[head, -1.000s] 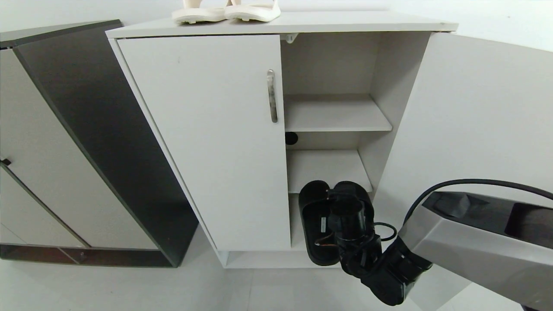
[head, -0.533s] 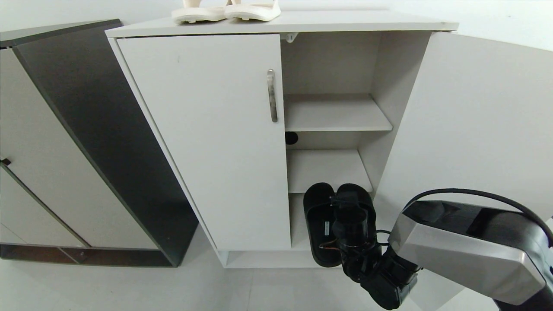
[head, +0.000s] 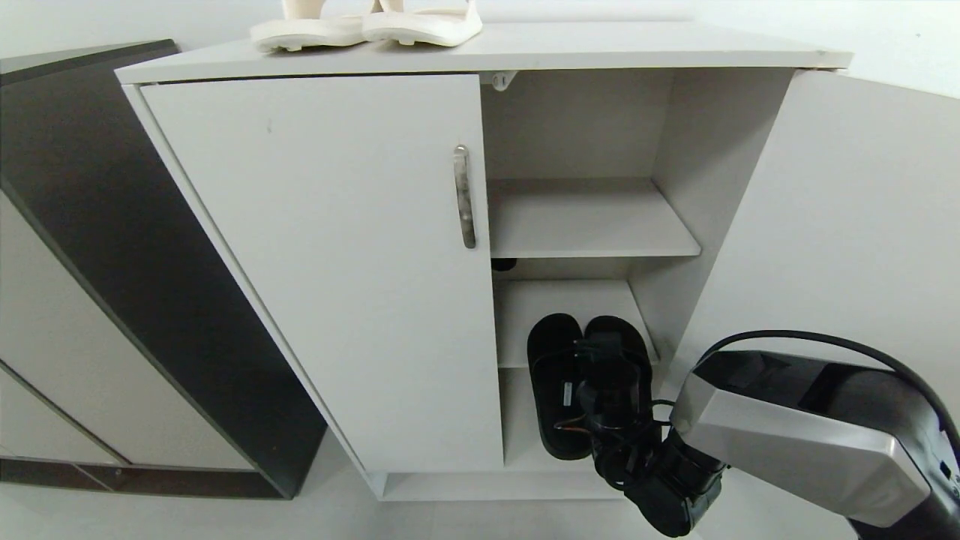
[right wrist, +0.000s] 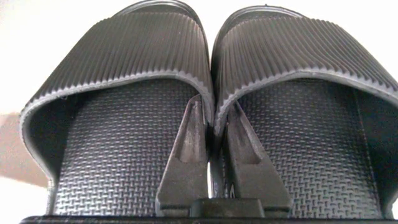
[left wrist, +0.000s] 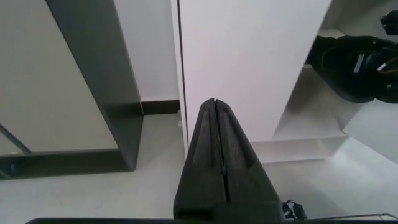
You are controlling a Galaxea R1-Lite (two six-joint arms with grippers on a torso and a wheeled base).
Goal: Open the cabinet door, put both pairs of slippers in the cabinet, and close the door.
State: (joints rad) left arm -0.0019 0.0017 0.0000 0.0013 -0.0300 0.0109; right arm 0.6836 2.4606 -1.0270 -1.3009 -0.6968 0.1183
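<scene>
The fingers [right wrist: 186,149] of my right gripper [right wrist: 214,118] pinch the adjoining strap edges of the black ribbed rubber slippers [head: 559,390] at the open white cabinet [head: 675,52]. I judge the pair light, soft and bendy, so this middle hold should carry both as one.

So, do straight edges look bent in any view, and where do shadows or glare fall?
Head view: the cabinet looks splayed and its open door bows, lens distortion; soft shadow under the shelves, a small glint on the handle. Right wrist view: the black slippers catch light on their ribs; background blown white.

Perhaps a home hallway: white shoe cabinet [head: 337,262], cream slippers [head: 367,28], black slippers [head: 553,390].
</scene>
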